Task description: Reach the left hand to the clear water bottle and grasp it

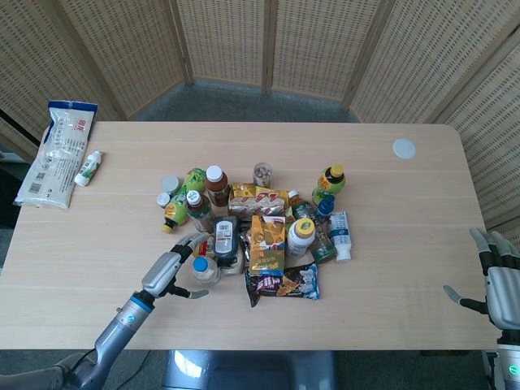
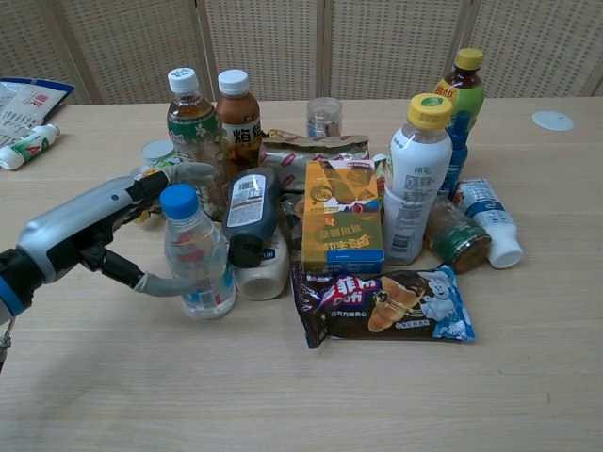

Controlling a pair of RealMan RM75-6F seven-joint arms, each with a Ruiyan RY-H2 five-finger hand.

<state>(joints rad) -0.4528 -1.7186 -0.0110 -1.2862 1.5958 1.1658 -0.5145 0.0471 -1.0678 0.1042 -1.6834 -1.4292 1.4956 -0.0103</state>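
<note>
I see the clear water bottle (image 2: 197, 252) with its blue cap standing upright at the near-left edge of the clutter, just beside a dark squeeze bottle (image 2: 248, 216), and my left hand (image 2: 94, 236) is spread around its left side, thumb low in front of the label and fingers (image 2: 179, 173) reaching behind the neck, though I cannot tell whether they actually touch it. My right hand (image 1: 497, 276) hovers with fingers apart, holding nothing, off the tabletop's far right edge. The pale wooden tabletop (image 1: 406, 236) sits before woven rattan screens (image 1: 325, 41), with a white bag (image 1: 55, 152) at its left end.
</note>
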